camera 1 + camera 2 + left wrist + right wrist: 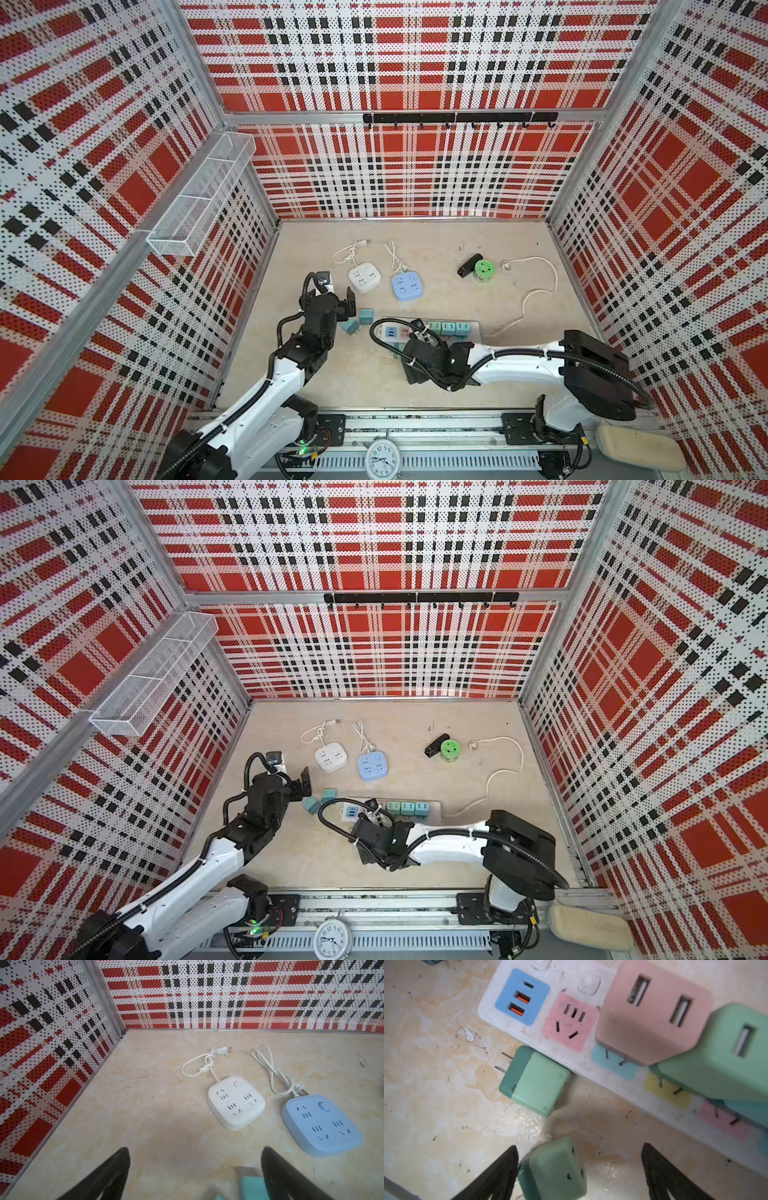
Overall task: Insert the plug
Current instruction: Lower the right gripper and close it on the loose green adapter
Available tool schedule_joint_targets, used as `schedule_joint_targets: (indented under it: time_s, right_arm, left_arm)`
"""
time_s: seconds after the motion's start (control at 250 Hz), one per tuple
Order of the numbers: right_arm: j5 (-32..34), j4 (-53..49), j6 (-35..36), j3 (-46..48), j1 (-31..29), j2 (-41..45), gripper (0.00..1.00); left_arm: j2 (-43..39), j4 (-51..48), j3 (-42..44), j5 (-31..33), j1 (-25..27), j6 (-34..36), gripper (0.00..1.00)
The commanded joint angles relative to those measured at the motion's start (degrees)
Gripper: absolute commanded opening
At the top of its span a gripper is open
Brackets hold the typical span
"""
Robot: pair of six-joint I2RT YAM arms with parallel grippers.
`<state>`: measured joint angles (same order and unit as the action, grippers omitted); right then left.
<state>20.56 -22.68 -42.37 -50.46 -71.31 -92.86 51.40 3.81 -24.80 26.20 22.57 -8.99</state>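
Green plug lies loose on the table between the right gripper's spread jaws, near the power strip, toward the front edge. The left gripper gapes wide, empty.

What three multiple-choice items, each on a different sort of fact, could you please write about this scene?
1. In both top views, the blue socket box lies where from the white socket box? A left; B right; C on top.
2. The empty socket beside the USB block on the power strip is? A yellow; B pink; C green.
3. The left gripper is? A open; B shut tight; C shut on an adapter.
Answers: B, blue sits rightward; B, its bare pink face shows; A, its fingers stand apart.
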Motion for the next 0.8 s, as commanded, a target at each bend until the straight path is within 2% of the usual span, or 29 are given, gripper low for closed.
schedule_joint_targets:
  time_s: [0.0,0.316,0.588,0.792]
  right_arm:
    - [0.1,-0.2,0.5,-2.1,-0.3,-2.3,0.94]
    - [0.8,-5.3,-1.0,-3.7,-1.1,-5.3,0.93]
    - [3.2,-9.2,-5.7,1.8,-1.5,0.7,0.93]
    - [4.4,-9.7,-5.7,3.0,-1.5,3.6,0.93]
  left_arm:
    - [-0.1,-0.1,0.3,0.7,-0.2,-1.6,0.99]
    - [0.2,0.0,0.3,0.6,-0.2,-1.7,0.99]
    - [0.4,-0.1,0.1,0.5,-0.2,-1.6,0.99]
    - [0.5,-0.1,0.1,0.4,-0.2,-1.6,0.99]
